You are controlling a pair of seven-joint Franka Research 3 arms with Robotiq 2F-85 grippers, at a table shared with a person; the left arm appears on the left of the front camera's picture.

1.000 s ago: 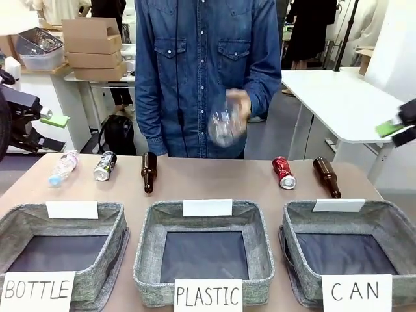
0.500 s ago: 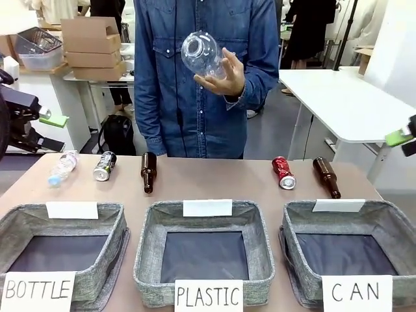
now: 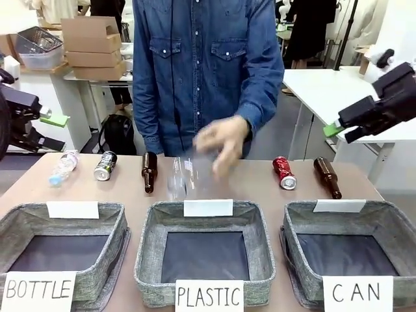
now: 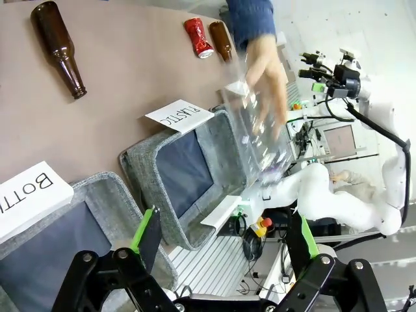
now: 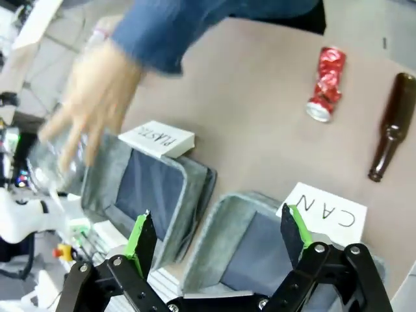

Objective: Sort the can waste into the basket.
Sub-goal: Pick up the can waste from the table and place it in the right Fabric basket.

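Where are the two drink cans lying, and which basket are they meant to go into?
Red can (image 3: 283,173): front view, on the middle of its body.
Silver-and-black can (image 3: 104,166): front view, on its side wall.
CAN basket (image 3: 387,211): front view, on its far rim.

The table (image 3: 253,185) bears cans (image 3: 283,172), bottles (image 3: 149,171), the CAN basket (image 3: 385,218) and two more baskets (image 3: 148,255).

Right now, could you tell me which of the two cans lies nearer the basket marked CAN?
The red can, just beyond that basket beside a brown bottle; the silver-and-black can lies far left.
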